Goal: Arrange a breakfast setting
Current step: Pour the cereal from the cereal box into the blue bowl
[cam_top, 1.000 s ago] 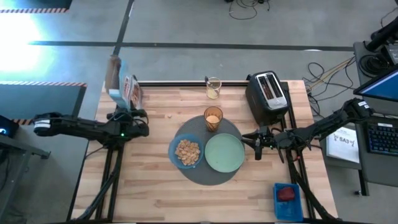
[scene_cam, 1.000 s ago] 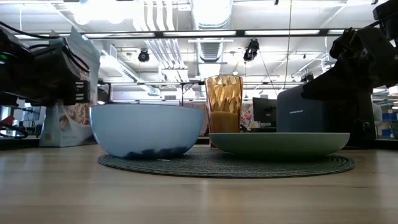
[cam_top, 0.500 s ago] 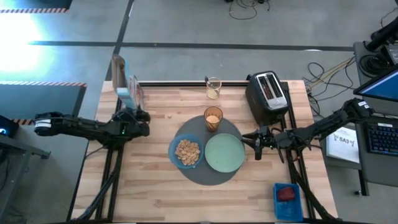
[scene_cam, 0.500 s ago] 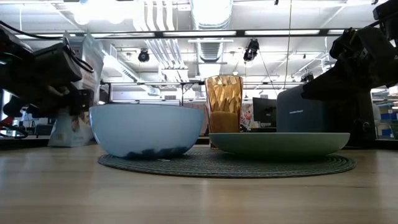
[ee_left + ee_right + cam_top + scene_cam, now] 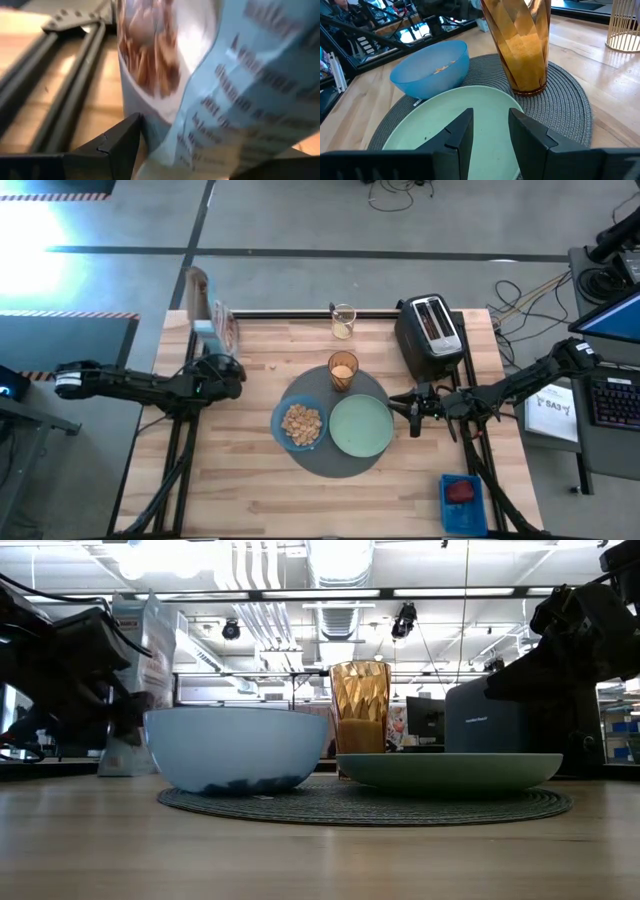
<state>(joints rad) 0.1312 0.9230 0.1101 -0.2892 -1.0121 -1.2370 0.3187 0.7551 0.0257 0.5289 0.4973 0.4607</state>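
Observation:
The round dark-grey mat lies mid-table. On it are the small blue bowl with cereal, the pale green plate and the glass of orange drink. No spoon shows. My left gripper is part open and opening at the blue cereal box near the table's far left corner. My right gripper is open and empty, just right of the plate; its fingers also show in the right wrist view. My left gripper has the cereal box's lower part loosely between its two fingers, one at each broad face. The fingers come about level from the table's left. The box stands nearly upright above the fingers; whether its bottom rests on the table I cannot tell.
A black toaster stands at the far right. A small glass stands at the far edge. A blue tray with something red sits at the near right corner. Bare wood lies at the near left.
My left gripper has turned, bringing the cereal box from a lean to nearly upright. The box has shifted a little toward the table's right. My right arm has kept still.

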